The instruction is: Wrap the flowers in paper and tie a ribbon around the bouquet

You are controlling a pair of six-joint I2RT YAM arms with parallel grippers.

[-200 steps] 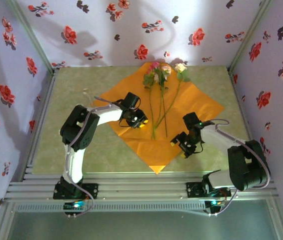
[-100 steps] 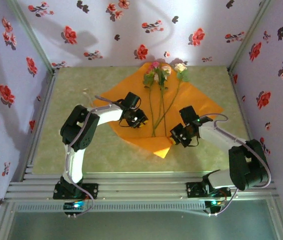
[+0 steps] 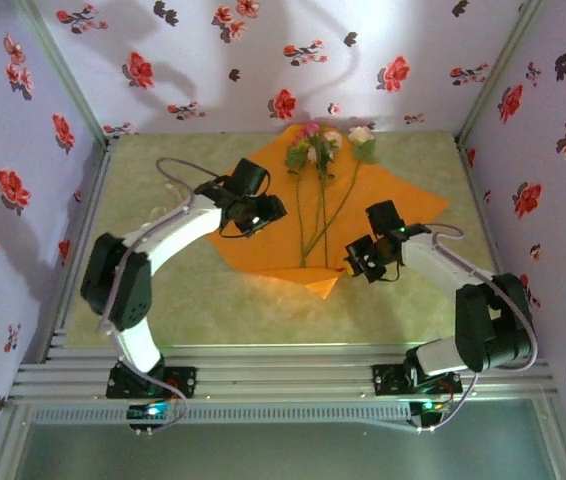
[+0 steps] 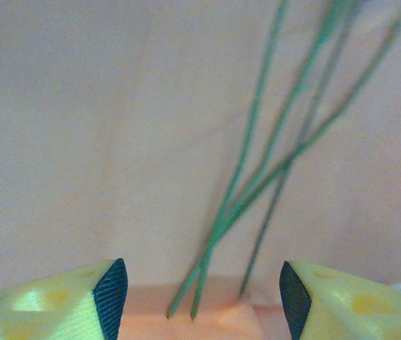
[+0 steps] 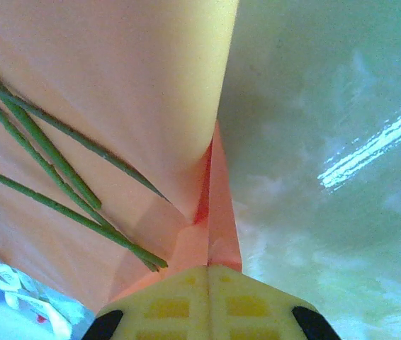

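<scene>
The orange paper (image 3: 263,245) lies flat on the table, its near corner folded back over itself toward the stem ends. The flowers (image 3: 315,150) rest on it, pink and cream heads at the far side and stems (image 4: 257,177) running toward me. My right gripper (image 3: 356,263) is shut on the folded paper corner (image 5: 211,227), just right of the stem ends (image 5: 66,184). My left gripper (image 3: 261,212) hovers open over the paper's left part, with the stems between its fingertips (image 4: 112,290) further ahead and nothing held. The ribbon is on the table left of the paper, partly hidden by my left arm.
The pale green table (image 3: 153,290) is boxed in by flower-print walls (image 3: 23,150) on three sides. An aluminium rail (image 3: 283,375) carrying both arm bases runs along the near edge. Bare tabletop (image 5: 328,142) lies right of the fold.
My right gripper shut on the paper's near corner and carried it up toward the stems, folding the sheet. My left gripper opened and moved toward the far side.
</scene>
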